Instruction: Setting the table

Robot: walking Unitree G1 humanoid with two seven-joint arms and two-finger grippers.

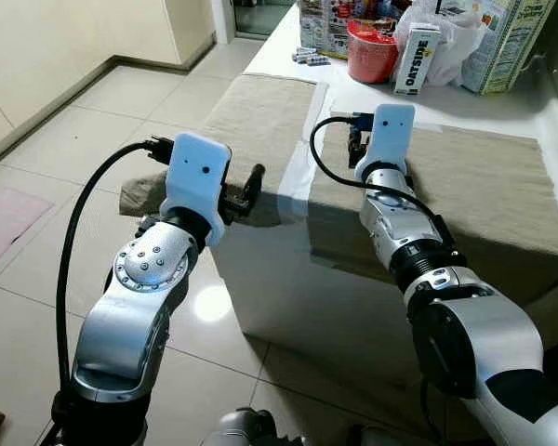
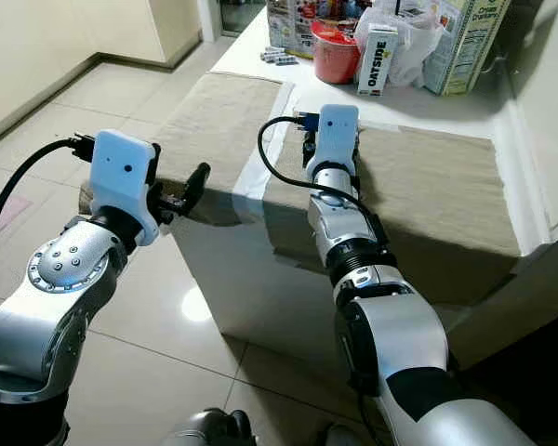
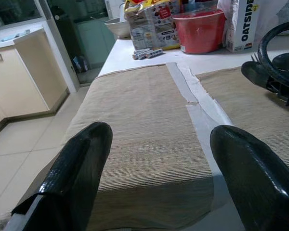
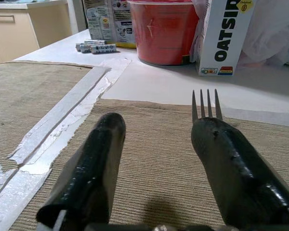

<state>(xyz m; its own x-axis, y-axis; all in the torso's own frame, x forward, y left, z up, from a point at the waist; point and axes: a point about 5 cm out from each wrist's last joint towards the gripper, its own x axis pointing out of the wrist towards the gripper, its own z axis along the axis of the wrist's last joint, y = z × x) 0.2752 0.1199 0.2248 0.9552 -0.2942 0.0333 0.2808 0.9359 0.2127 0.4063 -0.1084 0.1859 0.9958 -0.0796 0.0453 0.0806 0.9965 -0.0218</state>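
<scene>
Right wrist view: fork point(image 4: 205, 105) tines poking up behind one of the spread right fingers point(image 4: 231, 163), long axis along them, over the right placemat point(image 4: 154, 159); left wrist view: left fingers point(image 3: 79, 166) spread, bare, above the left placemat point(image 3: 144, 130) at the desk point(image 1: 288, 46) edge.

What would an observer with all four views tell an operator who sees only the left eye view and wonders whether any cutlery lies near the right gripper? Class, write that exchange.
Operator: The wrist housing blocks my right gripper. Any cutlery there?
Observer: Yes. In the right wrist view a fork shows its tines just past one finger of the right gripper, above the right placemat.
Operator: And the left gripper, open or shut?
Observer: Open. In the left wrist view the fingers of the left gripper stand wide apart, facing the near edge of the left placemat.
</scene>
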